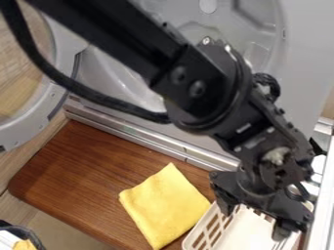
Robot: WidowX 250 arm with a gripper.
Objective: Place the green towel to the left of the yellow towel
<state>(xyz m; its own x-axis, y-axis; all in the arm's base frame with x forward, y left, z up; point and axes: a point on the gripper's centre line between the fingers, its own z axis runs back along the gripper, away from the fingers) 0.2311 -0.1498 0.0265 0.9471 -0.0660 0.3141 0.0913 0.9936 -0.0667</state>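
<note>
Green towel placing is the job, and from where I stand I can't say where that towel lies. In the camera view, the yellow towel [164, 205] lies flat on the brown wooden board [85, 171], one corner towards the machine's metal strip [153, 140]. I'd guess it serves as the marker: spread out like that, it gives a plain edge to measure "left" from, and the wood on that side looks the likely landing spot. The pale slotted basket [199, 223] sits to its right, its rim right by the towel's side, perhaps as a holder for things to be picked. At the lower left corner, a dark-rimmed container [29, 233] has something yellow in it.

As for the gripper [253, 225], it hangs over the basket, its two fingers spread wide, and I see nothing pinched between them. Whether a fingertip touches the basket, I can't tell from here. Spread like that above the basket, it looks set for a pick, so I'd judge the placing is not done yet.
</note>
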